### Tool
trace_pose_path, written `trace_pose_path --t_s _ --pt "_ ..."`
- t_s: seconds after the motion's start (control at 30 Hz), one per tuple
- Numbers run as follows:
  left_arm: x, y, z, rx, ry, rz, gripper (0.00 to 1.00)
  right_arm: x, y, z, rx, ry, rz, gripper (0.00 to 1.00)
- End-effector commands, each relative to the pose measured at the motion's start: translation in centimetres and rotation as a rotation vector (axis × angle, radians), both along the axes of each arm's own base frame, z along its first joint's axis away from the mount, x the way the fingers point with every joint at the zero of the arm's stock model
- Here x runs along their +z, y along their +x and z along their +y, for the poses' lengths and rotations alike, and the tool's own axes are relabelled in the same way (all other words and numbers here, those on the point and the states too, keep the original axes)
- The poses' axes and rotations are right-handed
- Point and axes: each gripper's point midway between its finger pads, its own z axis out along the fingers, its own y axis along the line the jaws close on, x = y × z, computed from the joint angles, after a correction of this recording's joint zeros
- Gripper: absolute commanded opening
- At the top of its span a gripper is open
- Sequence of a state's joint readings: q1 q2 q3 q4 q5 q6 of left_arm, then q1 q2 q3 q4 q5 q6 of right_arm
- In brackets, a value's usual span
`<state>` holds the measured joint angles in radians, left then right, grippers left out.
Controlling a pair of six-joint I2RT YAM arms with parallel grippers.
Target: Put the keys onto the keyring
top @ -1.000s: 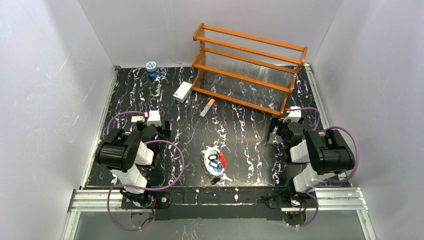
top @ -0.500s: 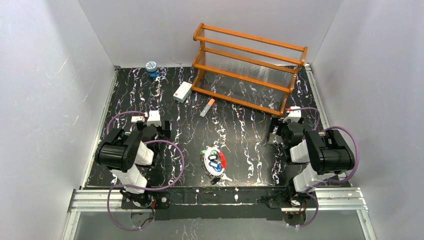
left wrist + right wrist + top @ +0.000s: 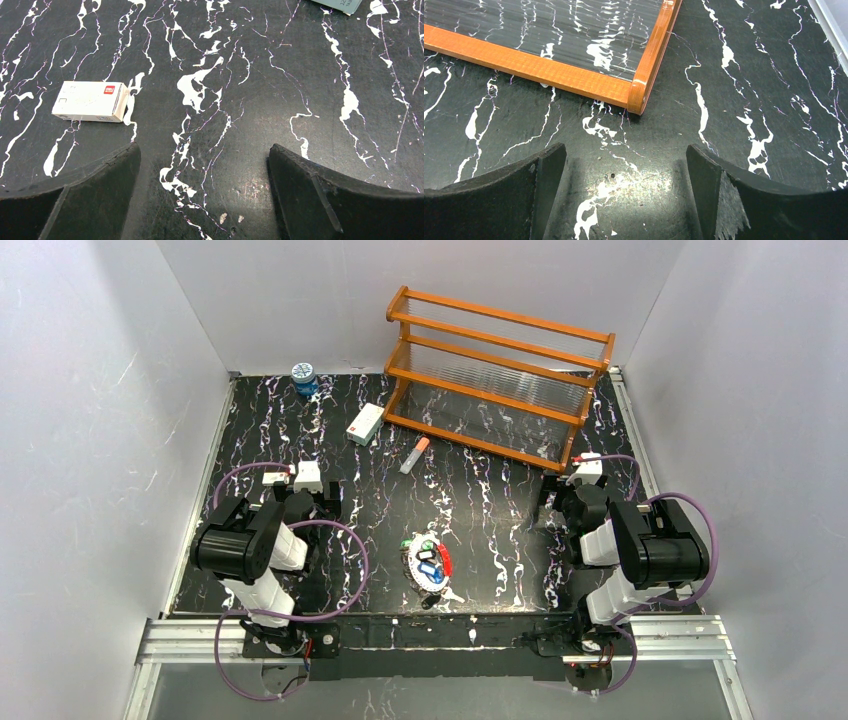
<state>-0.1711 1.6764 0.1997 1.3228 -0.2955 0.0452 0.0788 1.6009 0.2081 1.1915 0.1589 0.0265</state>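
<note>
The keyring [image 3: 443,560], a thin oval loop part white and part red, lies on the black marbled table near the front middle in the top view. The keys [image 3: 431,562], with green and blue heads, lie in a small heap inside and beside it. My left gripper [image 3: 322,502] is open and empty, low over the table at the left, well apart from the heap. In the left wrist view [image 3: 204,162] only bare table lies between its fingers. My right gripper [image 3: 549,502] is open and empty at the right. The right wrist view [image 3: 625,160] shows bare table. No keys show in either wrist view.
An orange wooden rack [image 3: 497,372] stands at the back right; its base corner [image 3: 639,95] is just ahead of my right gripper. A white box [image 3: 365,423], also in the left wrist view [image 3: 90,101], an orange-and-white tube [image 3: 414,455] and a blue jar [image 3: 304,377] lie behind.
</note>
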Motion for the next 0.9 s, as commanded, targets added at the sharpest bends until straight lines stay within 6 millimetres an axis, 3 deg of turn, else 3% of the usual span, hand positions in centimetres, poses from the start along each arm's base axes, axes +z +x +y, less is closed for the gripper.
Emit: trace_pose_path --t_s 0.0,0.87 --pt "0.74 0.63 0.41 0.02 0.007 -0.024 0.98 2.32 1.37 -0.38 -0.026 0.007 -0.084 0.99" --pt "0.42 1.16 0.31 0.0 -0.015 0.0 0.98 2.29 1.37 -0.39 -0.026 0.007 -0.084 0.99"
